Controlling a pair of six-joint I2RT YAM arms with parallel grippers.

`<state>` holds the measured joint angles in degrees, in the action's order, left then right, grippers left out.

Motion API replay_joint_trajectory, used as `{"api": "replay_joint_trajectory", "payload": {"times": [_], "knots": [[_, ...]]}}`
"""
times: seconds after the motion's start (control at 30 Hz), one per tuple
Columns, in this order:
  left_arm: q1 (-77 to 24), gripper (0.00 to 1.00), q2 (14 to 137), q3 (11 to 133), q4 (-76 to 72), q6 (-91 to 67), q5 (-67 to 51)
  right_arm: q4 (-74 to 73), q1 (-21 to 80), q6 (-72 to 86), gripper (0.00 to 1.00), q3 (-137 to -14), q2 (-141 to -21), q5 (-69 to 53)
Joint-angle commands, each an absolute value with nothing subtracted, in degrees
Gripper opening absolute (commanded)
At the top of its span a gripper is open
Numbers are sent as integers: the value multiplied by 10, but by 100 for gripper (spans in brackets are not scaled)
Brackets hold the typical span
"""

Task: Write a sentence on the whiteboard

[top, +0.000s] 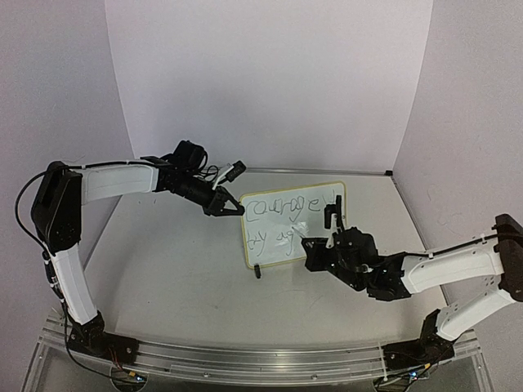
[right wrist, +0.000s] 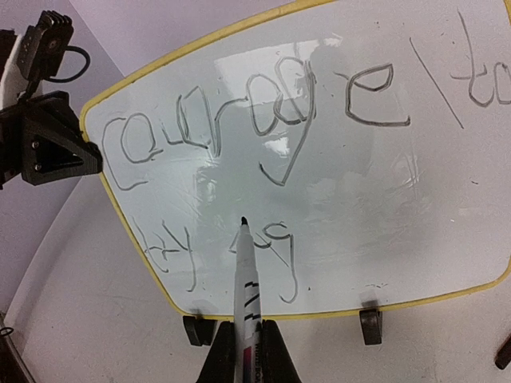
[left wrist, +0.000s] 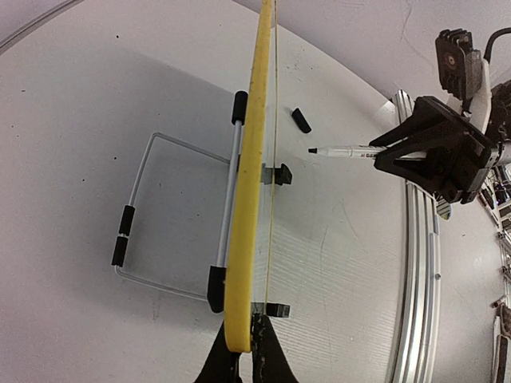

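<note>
The small glossy white whiteboard with the thin yellow rim [right wrist: 399, 207] stands upright toward the back of the pale grey table [top: 163, 269], with a bent wire stand [left wrist: 136, 183] behind it. The left gripper [top: 233, 208] is pinching the board's left edge, fingers tight on the rim. The right gripper [right wrist: 243, 351] is clamped round a slim white marker with a black tip [right wrist: 246, 279]. That tip hangs just off the board by the lower line. The dark handwritten sentence [right wrist: 255, 120] reads "courage to" up top and "try ag" underneath.
</note>
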<state>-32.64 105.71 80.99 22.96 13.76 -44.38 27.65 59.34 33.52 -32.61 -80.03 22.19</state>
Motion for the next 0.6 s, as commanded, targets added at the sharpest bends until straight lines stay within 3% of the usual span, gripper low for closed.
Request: {"api": "replay_joint_trajectory", "payload": {"times": [0.0, 0.57], "knots": [[-327, 0, 1049, 810, 231, 183, -386, 275, 577, 320, 0, -316, -801, 230], [-327, 0, 1049, 810, 231, 184, -383, 289, 549, 311, 0, -332, -843, 214]]}}
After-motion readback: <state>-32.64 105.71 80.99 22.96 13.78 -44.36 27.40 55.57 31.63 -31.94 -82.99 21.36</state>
